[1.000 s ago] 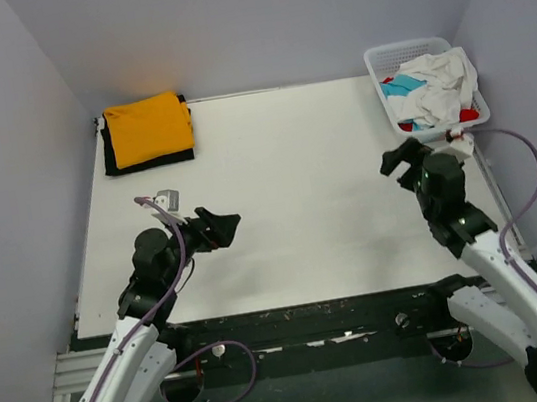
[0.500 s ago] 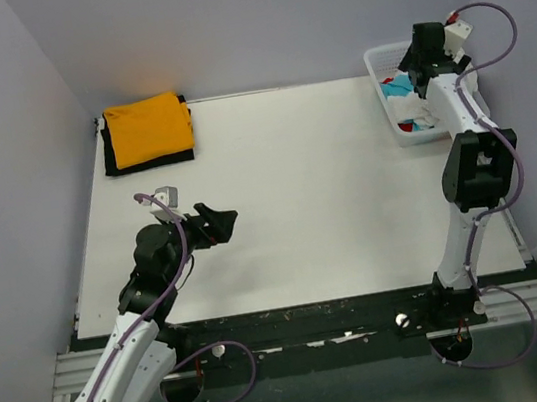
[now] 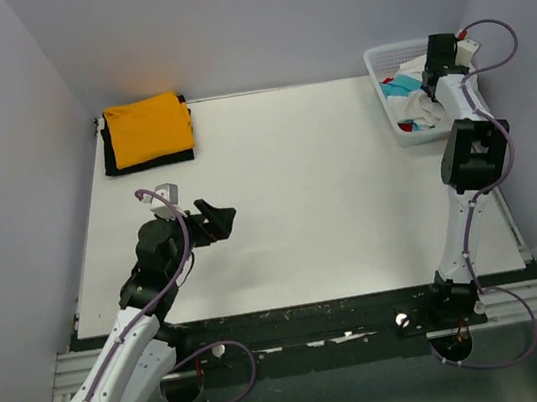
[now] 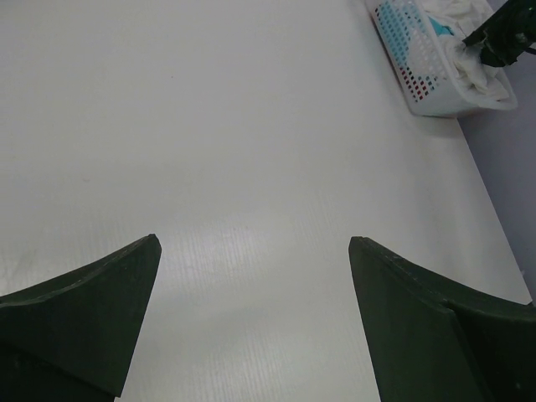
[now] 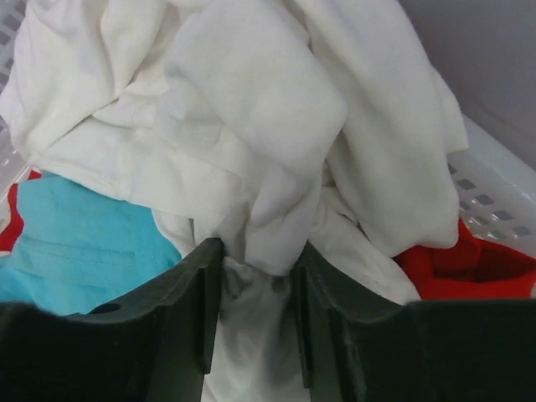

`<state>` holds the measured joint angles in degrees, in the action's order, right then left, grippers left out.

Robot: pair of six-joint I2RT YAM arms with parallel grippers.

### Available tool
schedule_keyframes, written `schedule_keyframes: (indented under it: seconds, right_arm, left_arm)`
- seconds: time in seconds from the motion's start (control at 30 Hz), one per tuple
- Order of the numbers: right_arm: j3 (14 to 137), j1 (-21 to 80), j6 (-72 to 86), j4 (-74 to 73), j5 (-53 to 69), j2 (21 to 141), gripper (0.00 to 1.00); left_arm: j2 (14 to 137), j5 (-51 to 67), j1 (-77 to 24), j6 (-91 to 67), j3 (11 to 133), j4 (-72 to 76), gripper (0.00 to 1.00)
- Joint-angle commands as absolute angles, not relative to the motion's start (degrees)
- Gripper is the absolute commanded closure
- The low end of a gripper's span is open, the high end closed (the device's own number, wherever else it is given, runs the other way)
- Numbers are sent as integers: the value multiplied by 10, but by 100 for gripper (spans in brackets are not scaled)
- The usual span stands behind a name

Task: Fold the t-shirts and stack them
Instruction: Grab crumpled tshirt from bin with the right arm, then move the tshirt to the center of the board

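A crumpled white t-shirt [image 5: 251, 109] lies on top of a turquoise t-shirt [image 5: 84, 239] and a red t-shirt [image 5: 469, 260] in the white basket [image 3: 381, 93] at the back right. My right gripper [image 5: 257, 251] reaches down into the basket [image 5: 494, 188], shut on a fold of the white t-shirt [image 3: 424, 109]. An orange t-shirt [image 3: 146, 128] rests folded on a black t-shirt [image 3: 117, 168] at the back left. My left gripper [image 4: 254, 243] hovers open over bare table at the near left, nothing between its fingers.
The basket [image 4: 419, 75] stands against the right wall near the back corner. The right arm [image 3: 472, 155] stretches upright along the table's right edge. Grey walls close in the table [image 3: 305, 175] on three sides.
The right arm swung from the near right of the table up over the basket, then dipped into it. Its jaws went from wide open to closed on white cloth. The left arm barely moved.
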<state>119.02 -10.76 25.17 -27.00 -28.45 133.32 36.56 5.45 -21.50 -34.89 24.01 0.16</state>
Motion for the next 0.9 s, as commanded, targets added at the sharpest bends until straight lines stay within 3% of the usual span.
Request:
schedule_keyframes:
  seconds: [0.0, 0.03, 0.07, 0.2, 0.33, 0.47, 0.6, 0.87]
  right_arm:
    - [1166, -115, 244, -251, -227, 1327, 73]
    - [1164, -116, 239, -247, -206, 1320, 91]
    - [1164, -116, 235, -245, -189, 1314, 99]
    - [1190, -116, 231, -253, -154, 1268, 99]
    - [1239, -116, 231, -355, -71, 1264, 99]
    - [1076, -97, 241, -225, -31, 1126, 99]
    - [1044, -92, 237, -178, -4, 1024, 99]
    - [1101, -62, 237, -218, 253, 923, 99]
  left_arm:
    - [369, 38, -217, -340, 261, 1, 1]
    - [369, 38, -217, -340, 259, 1, 2]
    - [369, 37, -217, -341, 259, 1, 1]
    - [372, 37, -217, -341, 262, 1, 1]
    - [369, 40, -217, -343, 261, 1, 2]
    - [372, 47, -217, -344, 263, 1, 1]
    - [368, 52, -217, -346, 261, 1, 2]
    - [339, 54, -217, -358, 251, 1, 2]
